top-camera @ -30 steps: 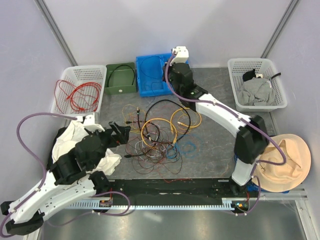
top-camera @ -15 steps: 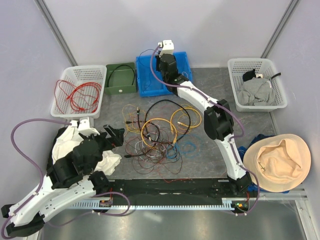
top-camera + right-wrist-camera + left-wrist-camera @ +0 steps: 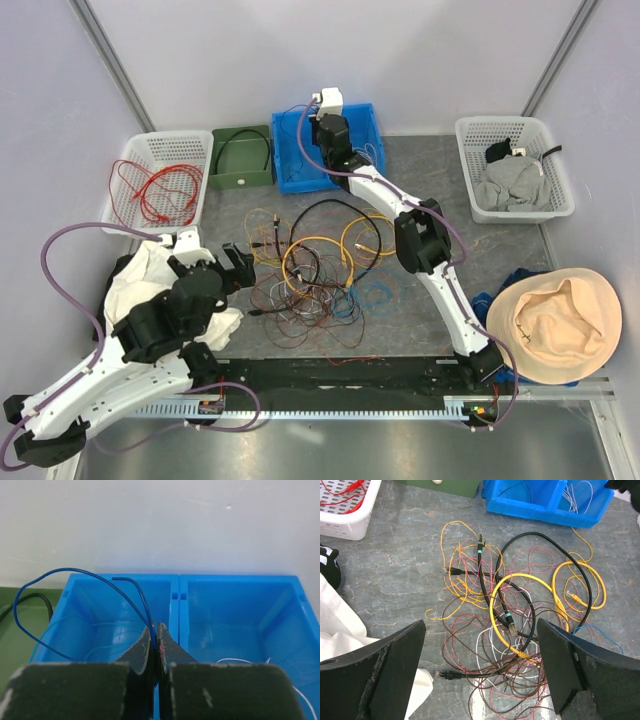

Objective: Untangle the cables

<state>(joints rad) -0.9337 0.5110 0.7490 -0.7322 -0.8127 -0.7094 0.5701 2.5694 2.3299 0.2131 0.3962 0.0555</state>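
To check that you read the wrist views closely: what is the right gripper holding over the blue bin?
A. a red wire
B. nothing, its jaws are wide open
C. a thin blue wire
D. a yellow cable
C: in the right wrist view the right gripper is shut on a thin blue wire, which arcs up in a loop in front of the blue bin.

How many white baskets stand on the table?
2. The left basket, at the far left, holds red wires; the right basket, at the far right, holds grey cloth.
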